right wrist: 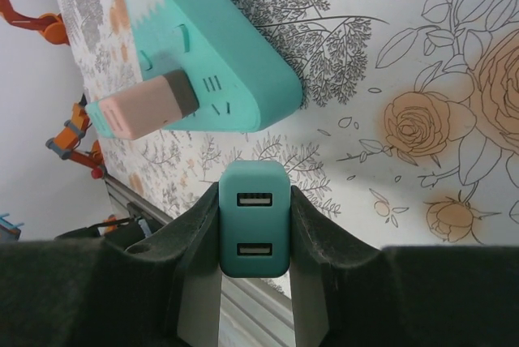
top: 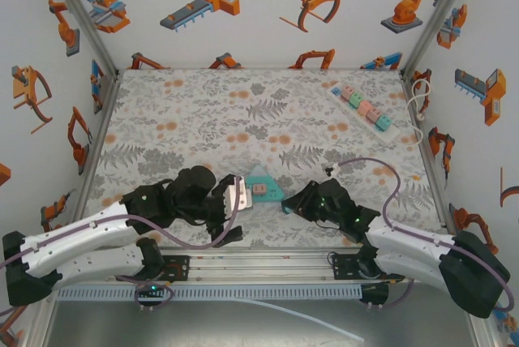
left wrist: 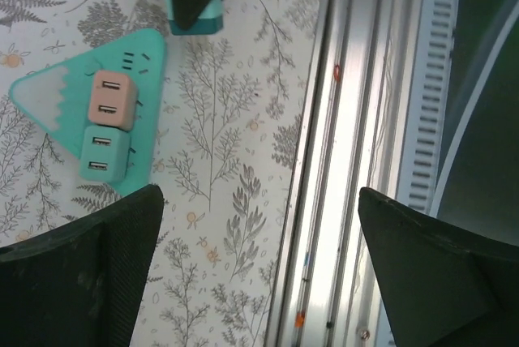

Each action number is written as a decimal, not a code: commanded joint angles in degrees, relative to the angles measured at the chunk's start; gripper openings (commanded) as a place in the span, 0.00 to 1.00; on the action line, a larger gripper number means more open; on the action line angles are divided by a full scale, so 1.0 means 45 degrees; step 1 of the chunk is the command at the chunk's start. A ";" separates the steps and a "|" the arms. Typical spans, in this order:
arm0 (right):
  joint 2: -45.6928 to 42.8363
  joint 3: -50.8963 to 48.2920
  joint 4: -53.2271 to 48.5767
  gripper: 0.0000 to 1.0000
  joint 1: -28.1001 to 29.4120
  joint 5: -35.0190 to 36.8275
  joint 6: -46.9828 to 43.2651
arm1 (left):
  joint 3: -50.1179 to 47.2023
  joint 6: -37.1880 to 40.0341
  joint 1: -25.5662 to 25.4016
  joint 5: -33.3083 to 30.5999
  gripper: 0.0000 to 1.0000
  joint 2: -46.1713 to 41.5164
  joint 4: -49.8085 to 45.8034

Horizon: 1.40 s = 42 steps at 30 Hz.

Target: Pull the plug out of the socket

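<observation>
One plug looked fully pulled. The right gripper (right wrist: 254, 211) was clenched on a teal USB plug (right wrist: 254, 229), its fingers pressed against the plug's two flanks. Bare patterned table (right wrist: 389, 55) showed between that plug and the triangular teal socket (right wrist: 231, 55), which lay at about 11 o'clock from it in the right wrist view. From above, the held plug sat at roughly 4 o'clock of the socket, just beside it and near the front edge of the table. It most likely hung clear of the surface.

The left wrist view showed a pink plug (left wrist: 112, 97) and a second teal plug (left wrist: 101, 156) seated side by side in the socket. If "the plug" meant the one in hand, the main step was complete, and what was left was probably carrying it away or setting it down.

The left gripper (left wrist: 259, 201) was spread wide and held nothing, hovering at about 8 o'clock of the socket in the top view.

The held plug was a small block with rounded corners. Two USB ports were stacked on the face turned toward the wrist camera, and its prongs were hidden.
</observation>
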 commanded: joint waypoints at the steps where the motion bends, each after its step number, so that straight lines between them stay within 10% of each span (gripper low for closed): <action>1: 0.0634 -0.0013 0.0901 0.15 0.0150 0.0645 0.0123 | -0.0023 0.1070 -0.0137 -0.0655 0.97 0.0053 -0.0457; 17: 0.2202 0.0040 0.0948 0.50 0.1383 0.1966 -0.0717 | -0.0320 0.1112 -0.0165 -0.1985 0.97 0.0468 0.1304; 31: -0.0780 0.0214 -0.2349 0.61 0.1405 0.3074 -0.1286 | -0.0874 0.0817 -0.0168 -0.2774 0.97 -0.0464 0.2012; 42: -0.3696 0.3388 -0.6067 0.64 0.1410 0.4675 -0.8627 | -0.1773 0.0914 -0.0051 -0.3952 0.97 -0.1019 0.4105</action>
